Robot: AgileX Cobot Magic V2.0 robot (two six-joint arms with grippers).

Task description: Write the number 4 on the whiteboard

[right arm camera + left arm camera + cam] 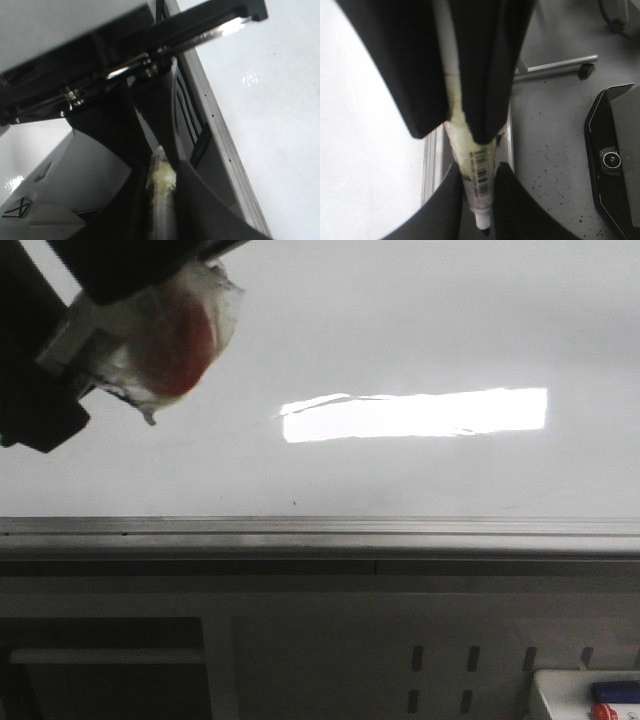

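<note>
Left tool (477, 175) clamped tight, right tool (160, 195) likewise closed, both arms raised.

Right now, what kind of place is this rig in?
Probably a lab or workshop. A glossy whiteboard with a grey metal rail fills the front view, a grey perforated panel sits below it, and the left wrist view shows speckled floor and a castor leg.

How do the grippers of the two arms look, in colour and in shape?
The left gripper has broad, matte black fingers with rounded, tapering ends. The right gripper is also black, with curved fingers under shiny metal rails and small screws. No cables show.
</note>
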